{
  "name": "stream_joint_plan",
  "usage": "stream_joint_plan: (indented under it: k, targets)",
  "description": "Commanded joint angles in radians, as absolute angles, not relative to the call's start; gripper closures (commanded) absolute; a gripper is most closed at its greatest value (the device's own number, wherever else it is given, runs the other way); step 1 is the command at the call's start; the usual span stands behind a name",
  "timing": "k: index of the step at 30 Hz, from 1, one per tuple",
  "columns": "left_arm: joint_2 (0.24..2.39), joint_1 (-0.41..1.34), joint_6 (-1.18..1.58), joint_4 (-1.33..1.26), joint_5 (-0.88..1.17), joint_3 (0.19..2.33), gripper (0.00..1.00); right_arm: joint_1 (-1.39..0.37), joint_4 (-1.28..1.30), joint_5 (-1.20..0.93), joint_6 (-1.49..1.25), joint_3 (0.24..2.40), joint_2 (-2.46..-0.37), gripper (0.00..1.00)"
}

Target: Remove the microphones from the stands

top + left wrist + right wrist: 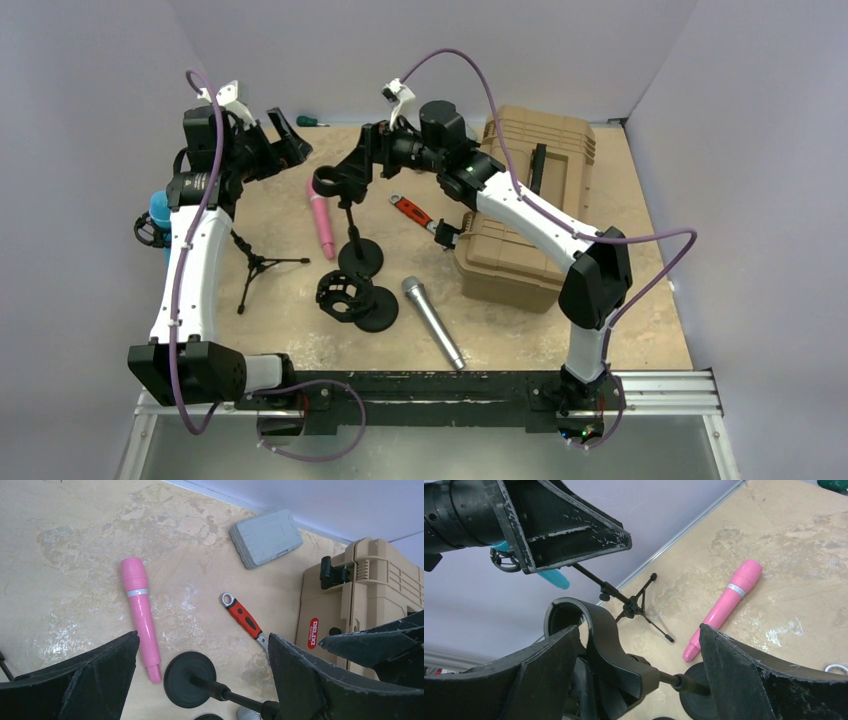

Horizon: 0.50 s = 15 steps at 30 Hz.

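A pink microphone [322, 218] lies flat on the table, left of a black stand [357, 250] with a round base; it also shows in the left wrist view [141, 615] and the right wrist view [729, 600]. The stand's clip [599, 635] is empty. My right gripper [352, 170] is open, its fingers on either side of the clip [332, 184] without touching it. My left gripper [285, 135] is open and empty, raised above the table's back left, looking down on the stand's base [186, 679]. A blue microphone [160, 212] sits in a tripod stand [255, 265] at the far left.
A silver microphone [432, 322] lies front centre beside a black shock mount on a round base [355, 298]. A tan toolbox [530, 210] stands at the right, with a red wrench [412, 212] next to it. A grey case [266, 537] and a green screwdriver [308, 121] lie by the back wall.
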<state>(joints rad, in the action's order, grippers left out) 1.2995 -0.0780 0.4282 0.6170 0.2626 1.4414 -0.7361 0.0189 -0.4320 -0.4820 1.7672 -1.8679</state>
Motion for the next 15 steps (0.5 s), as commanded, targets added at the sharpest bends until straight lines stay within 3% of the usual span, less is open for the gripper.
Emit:
stream_joint_plan:
  k: [1, 15]
  targets:
    - [1.28, -0.083, 0.437, 0.576, 0.282, 1.438, 0.03, -0.752, 0.054, -0.404, -0.442, 1.844, -1.869, 0.13]
    - [1.272, -0.082, 0.43, 0.58, 0.275, 1.438, 0.03, -0.758, 0.069, -0.366, -0.401, 1.802, -1.88, 0.14]
